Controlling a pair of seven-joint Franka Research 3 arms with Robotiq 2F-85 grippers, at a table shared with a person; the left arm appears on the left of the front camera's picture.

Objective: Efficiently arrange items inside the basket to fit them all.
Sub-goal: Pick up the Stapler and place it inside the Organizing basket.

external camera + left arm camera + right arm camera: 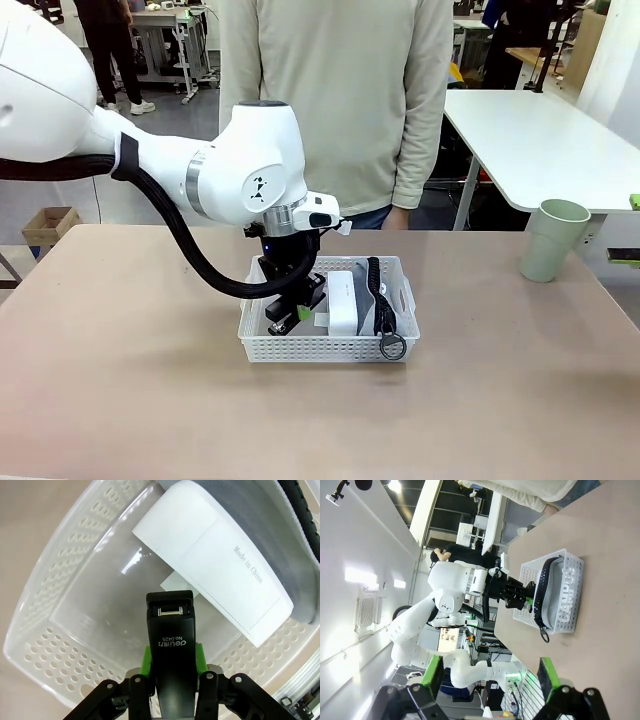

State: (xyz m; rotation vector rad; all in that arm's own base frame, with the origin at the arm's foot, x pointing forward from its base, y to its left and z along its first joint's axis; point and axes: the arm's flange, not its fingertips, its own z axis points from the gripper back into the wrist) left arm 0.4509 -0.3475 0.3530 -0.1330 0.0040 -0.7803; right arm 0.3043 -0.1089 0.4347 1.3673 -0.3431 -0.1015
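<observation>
The shallow white perforated plastic basket (325, 352) is sitting on the plain beige tabletop (120, 390). Over its bare left half, our left gripper (292, 308) is pinching the small black stapler (171, 650) between green pads. The white rounded box (345, 300) and grey "CAMPUS" pouch (561, 597) are standing on edge in the basket's right half. The pale green cup (551, 240) is standing upright, well to the basket's right. Our right gripper (491, 677) is hanging spread wide, well apart from the basket. Behind the basket, we are seeing a person in a cream sweater (335, 100) beside a white table (520, 140).

Stapler (281, 322) mostly hidden by left gripper (303, 306); pouch (296, 560) cut off at edge.
</observation>
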